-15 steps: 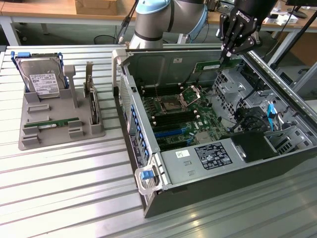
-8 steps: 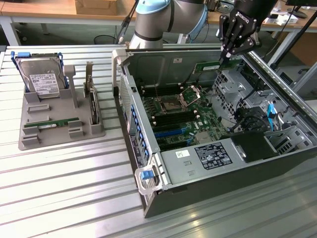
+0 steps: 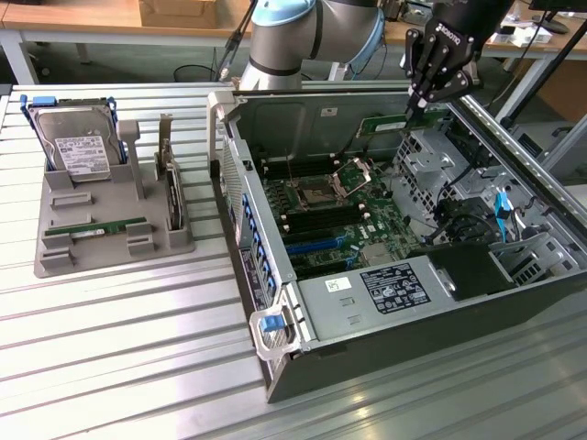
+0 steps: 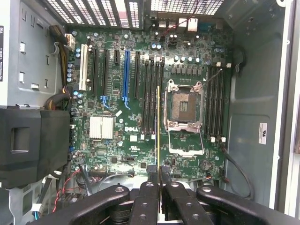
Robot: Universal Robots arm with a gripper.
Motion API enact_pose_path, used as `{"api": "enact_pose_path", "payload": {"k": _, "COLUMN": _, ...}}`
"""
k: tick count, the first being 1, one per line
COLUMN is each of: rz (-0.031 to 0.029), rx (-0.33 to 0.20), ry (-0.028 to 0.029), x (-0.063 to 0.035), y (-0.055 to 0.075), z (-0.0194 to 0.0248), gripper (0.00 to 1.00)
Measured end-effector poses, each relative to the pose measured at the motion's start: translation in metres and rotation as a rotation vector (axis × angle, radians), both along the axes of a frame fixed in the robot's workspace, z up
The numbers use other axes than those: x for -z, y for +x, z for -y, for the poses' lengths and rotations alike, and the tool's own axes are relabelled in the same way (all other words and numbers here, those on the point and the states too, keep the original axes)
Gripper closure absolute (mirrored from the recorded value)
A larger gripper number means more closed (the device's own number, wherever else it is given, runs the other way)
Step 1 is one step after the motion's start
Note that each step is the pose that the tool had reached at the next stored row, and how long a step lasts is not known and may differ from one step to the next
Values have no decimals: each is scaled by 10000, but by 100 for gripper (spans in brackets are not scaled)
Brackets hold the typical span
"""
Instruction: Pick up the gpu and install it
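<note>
**Pincer** (image 3: 415, 104): at 1 o'clock in the exterior view, above the open computer case (image 3: 303, 335). Clamped around the middle of the memory stick.

**The memory stick:** green stick, held in the air over the motherboard (image 3: 321, 206), reaching out on both sides of the pincer. In the wrist view the memory stick (image 4: 158, 122) shows edge-on, over the slots beside the CPU socket (image 4: 183, 105).

**Bench** (image 3: 110, 357): grey holder (image 3: 55, 261) at 9 o'clock, carrying a hard drive (image 3: 81, 151), a second green stick (image 3: 96, 226) and a dark card (image 3: 172, 197) standing on edge.

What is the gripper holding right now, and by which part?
The memory stick, pinched around its middle by the gripper, the rest of it sticking out free.
</note>
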State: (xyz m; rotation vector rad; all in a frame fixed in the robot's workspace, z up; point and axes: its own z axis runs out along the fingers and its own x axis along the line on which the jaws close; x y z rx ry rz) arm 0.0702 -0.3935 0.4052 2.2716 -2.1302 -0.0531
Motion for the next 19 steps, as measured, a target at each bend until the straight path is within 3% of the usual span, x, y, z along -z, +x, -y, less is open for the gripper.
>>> {"api": "enact_pose_path", "payload": {"k": 19, "rz": 0, "rx": 0, "ry": 0, "x": 44, "y": 0, "z": 0, "gripper": 87}}
